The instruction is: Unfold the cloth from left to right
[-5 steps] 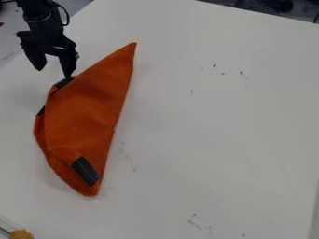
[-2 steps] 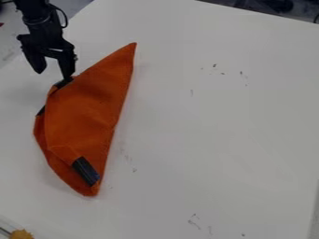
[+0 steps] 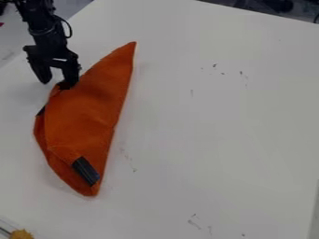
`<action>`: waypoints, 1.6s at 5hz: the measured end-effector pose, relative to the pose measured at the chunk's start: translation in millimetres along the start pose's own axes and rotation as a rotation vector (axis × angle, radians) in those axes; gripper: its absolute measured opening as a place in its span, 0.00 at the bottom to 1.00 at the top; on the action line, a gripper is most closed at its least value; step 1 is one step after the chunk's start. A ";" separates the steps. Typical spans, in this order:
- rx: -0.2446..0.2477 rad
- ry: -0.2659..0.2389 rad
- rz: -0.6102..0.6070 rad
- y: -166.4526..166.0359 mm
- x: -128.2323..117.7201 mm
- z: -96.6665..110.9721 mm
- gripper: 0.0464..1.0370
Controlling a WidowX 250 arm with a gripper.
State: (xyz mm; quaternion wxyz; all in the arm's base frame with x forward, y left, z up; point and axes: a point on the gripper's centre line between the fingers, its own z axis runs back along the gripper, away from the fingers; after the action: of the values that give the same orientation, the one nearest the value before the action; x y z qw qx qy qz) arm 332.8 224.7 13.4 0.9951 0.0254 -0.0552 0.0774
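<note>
While the cloth lies folded, a grasp at its edge is being set up

Although the tool is placed at the upper left edge of the cloth, nothing is held by it: its fingers are spread, with one at the fabric and the other just outside the edge. The cloth is laid at the left of the worktop, its long straight side to the right and a dark strip near its lower end. The step in hand is judged to be the taking of the upper layer; next, the edge should be pinched without the layer beneath, then lifted and carried rightward. Compared with the earlier frame, the tool has been lowered and shifted slightly right, while the cloth's outline is left practically unchanged.
</note>
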 end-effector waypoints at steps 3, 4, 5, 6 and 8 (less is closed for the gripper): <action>0.002 -0.021 -0.007 1.3 4.1 -4.1 0.47; 0.012 -0.021 0.008 1.9 1.9 -6.5 0.77; 0.031 -0.043 0.021 4.3 -1.4 -6.0 0.96; 0.051 -0.068 0.026 2.4 -8.4 -5.1 0.92; 0.134 -0.135 -0.022 -3.3 -12.6 -0.3 0.34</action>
State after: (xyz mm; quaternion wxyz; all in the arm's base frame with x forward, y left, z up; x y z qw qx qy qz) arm 320.9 219.6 11.6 0.9860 0.0977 -0.1164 0.0682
